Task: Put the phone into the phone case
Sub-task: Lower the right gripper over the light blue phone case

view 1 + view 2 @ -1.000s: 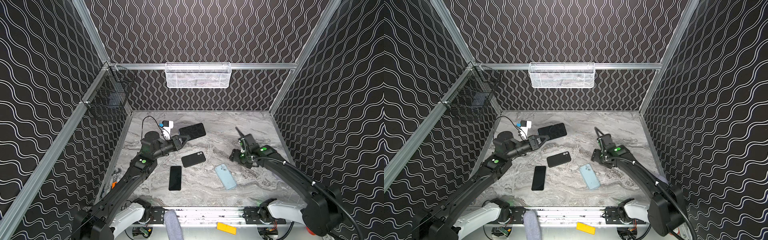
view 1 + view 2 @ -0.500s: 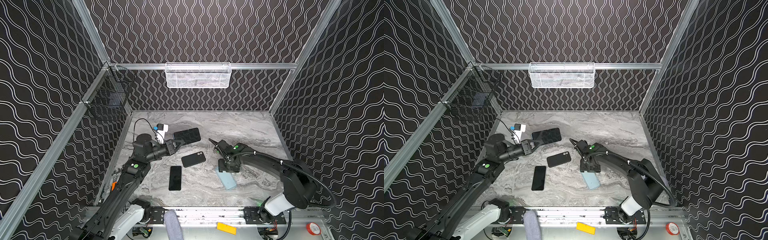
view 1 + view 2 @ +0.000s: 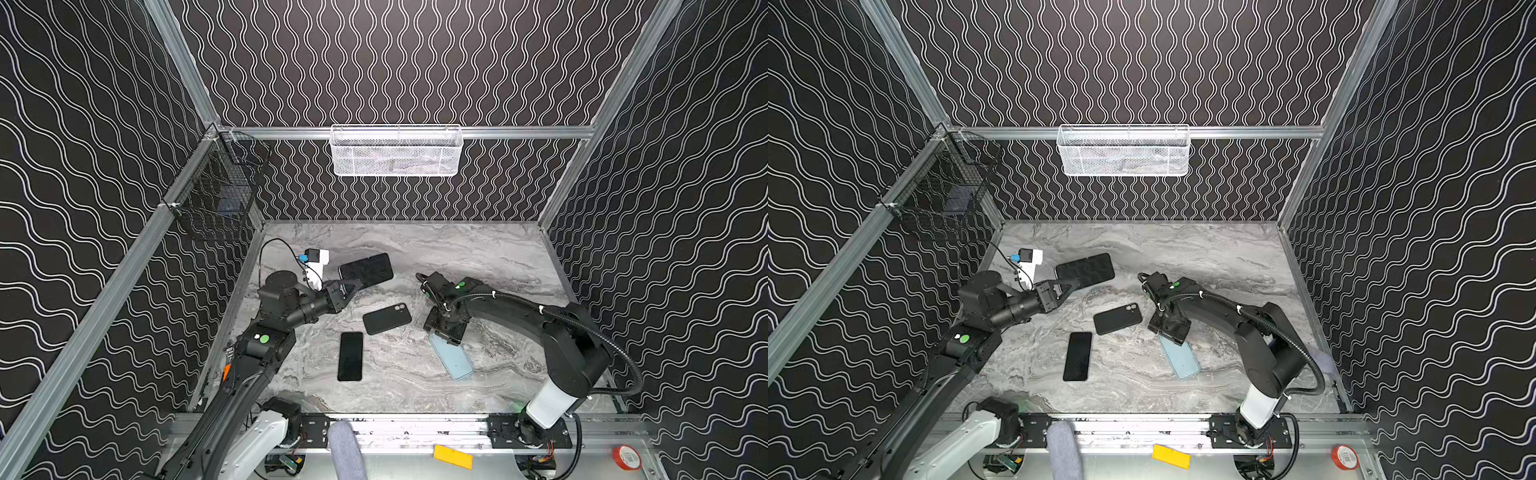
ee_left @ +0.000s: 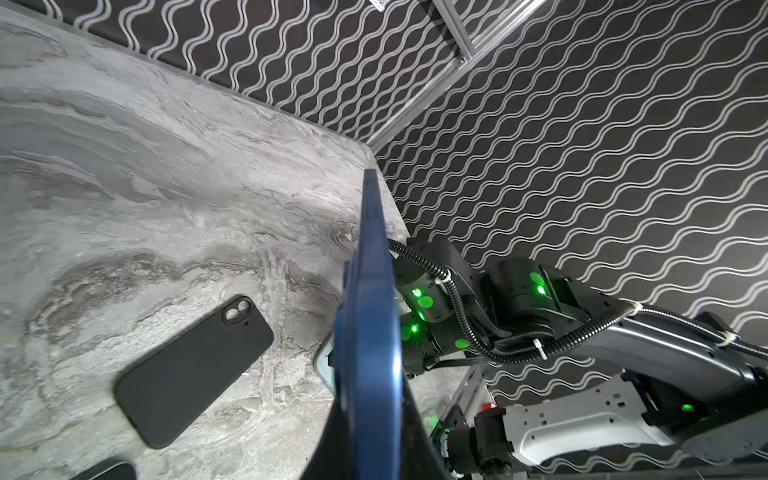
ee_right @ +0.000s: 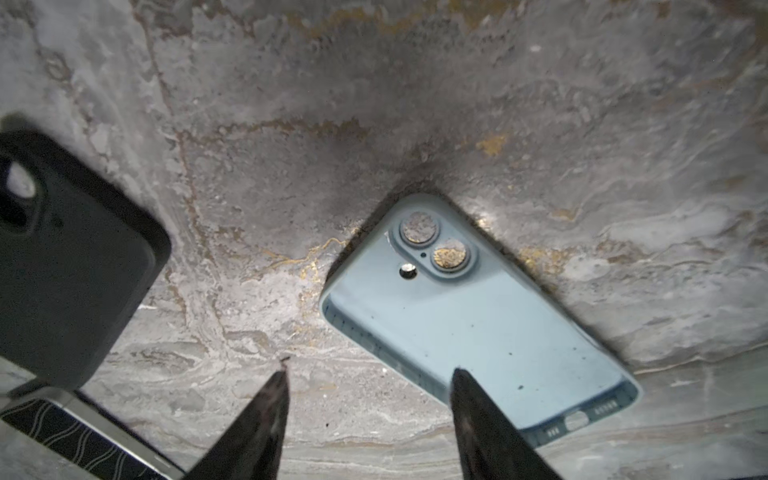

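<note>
My left gripper [image 3: 352, 287] is shut on the edge of a dark blue phone [image 3: 365, 269], held off the table at the back left; in the left wrist view the phone [image 4: 370, 311] shows edge-on. A light blue phone case [image 3: 451, 357] lies flat and empty at the front centre-right, with the table showing through its lens holes [image 5: 419, 227]. My right gripper [image 3: 446, 338] stands open, pointing down at the case's far end. In the right wrist view one fingertip [image 5: 461, 378] is over the case [image 5: 478, 324] and the other over bare table.
A black case [image 3: 386, 318] lies back up in the middle and a black phone [image 3: 350, 356] lies screen up in front of it. A white charger with cable [image 3: 316, 259] sits at the back left. A white basket [image 3: 397, 151] and a black wire basket [image 3: 216, 199] hang on the walls.
The right arm swung in from the right and came down over the light blue case, its jaws narrowing a little. The left arm drew back to the left with the phone.
</note>
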Controlling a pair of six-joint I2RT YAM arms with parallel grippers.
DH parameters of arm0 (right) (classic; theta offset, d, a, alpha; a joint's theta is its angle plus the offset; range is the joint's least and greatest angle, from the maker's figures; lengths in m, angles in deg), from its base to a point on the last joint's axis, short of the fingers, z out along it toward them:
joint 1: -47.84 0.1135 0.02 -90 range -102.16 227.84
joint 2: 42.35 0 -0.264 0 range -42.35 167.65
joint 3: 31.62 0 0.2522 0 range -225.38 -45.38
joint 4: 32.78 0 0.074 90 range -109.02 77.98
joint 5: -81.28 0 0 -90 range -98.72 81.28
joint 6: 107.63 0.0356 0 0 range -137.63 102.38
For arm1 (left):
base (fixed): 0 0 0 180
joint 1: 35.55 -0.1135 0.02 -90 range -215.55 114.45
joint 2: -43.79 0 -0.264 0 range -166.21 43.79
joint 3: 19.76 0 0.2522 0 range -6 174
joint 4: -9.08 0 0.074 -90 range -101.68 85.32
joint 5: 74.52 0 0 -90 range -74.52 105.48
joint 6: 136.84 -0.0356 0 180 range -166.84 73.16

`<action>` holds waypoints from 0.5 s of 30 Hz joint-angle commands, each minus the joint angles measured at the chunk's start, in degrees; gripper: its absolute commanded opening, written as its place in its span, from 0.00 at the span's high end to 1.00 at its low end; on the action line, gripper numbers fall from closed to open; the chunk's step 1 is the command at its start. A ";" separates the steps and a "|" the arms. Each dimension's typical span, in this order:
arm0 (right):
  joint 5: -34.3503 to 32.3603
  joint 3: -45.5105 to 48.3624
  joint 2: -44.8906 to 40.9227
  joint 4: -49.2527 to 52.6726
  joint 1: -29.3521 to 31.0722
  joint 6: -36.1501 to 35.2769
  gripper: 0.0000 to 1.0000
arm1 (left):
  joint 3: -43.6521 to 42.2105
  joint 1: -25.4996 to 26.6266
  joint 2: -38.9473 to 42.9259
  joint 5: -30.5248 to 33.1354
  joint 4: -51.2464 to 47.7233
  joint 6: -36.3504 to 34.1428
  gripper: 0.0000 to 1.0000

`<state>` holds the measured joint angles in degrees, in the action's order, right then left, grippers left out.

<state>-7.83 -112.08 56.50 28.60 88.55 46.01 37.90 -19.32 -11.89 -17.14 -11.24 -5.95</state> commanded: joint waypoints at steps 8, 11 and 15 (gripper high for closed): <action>-4.73 -2.55 5.11 1.41 -0.02 6.28 0.41 | 0.40 -0.20 2.52 3.53 1.67 -2.54 1.00; -5.84 -4.97 7.88 1.87 -0.02 5.09 0.45 | -0.05 -0.14 2.72 3.27 2.17 -2.13 1.00; -7.86 -7.16 10.31 2.30 -0.08 4.00 0.51 | -0.30 -0.16 2.73 3.01 2.68 -1.81 1.00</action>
<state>-12.79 -118.02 65.64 29.05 88.49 50.34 37.55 -19.41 -9.22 -14.28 -12.21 -6.89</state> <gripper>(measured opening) 0.505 0.105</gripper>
